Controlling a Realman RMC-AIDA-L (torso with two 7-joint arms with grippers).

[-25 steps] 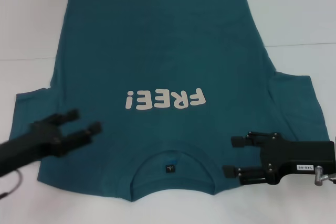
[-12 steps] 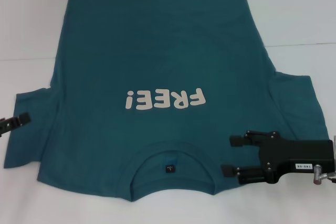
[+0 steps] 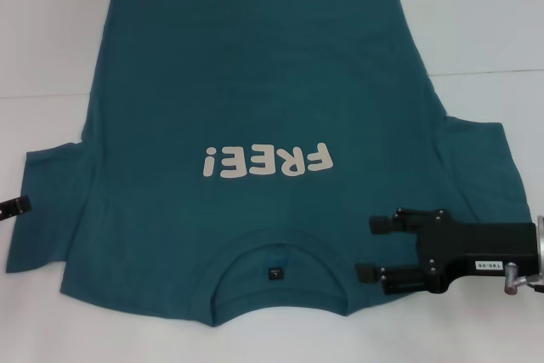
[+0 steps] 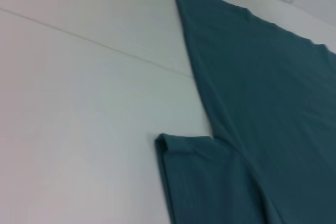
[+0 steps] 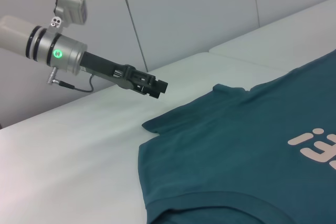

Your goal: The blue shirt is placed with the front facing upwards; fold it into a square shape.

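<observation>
1. Head view: the large teal-blue cotton T-shirt with white "FREE!" lettering (image 3: pixel 255 125) lies flat and face up on the white table (image 3: pixel 51 40), collar nearest the robot. The black right gripper (image 3: pixel 367 248) hovers over the shoulder just beside the collar, its two fingers spread apart and holding nothing. Only a black tip of the left gripper (image 3: pixel 15 206) shows at the frame's edge, just outside the near sleeve hem; whether it is open cannot be told. Judged risk: a pinch this far inside the shoulder seam could take only the top layer, leaving a skewed, non-square fold.

2. Left wrist view: the shirt's side edge and folded sleeve hem (image 4: pixel 181 145) run beside bare table, which stretches wide and open away from the cloth. No fingers show. The hem looks doubled and slightly lifted; a low approach might push it into a wrinkle instead of sliding beneath it.

3. Right wrist view: the left gripper hangs above the table (image 5: pixel 148 84), apart from the sleeve corner beyond the collar. The fingers are spread apart. Open tabletop surrounds it, with a wall behind.
</observation>
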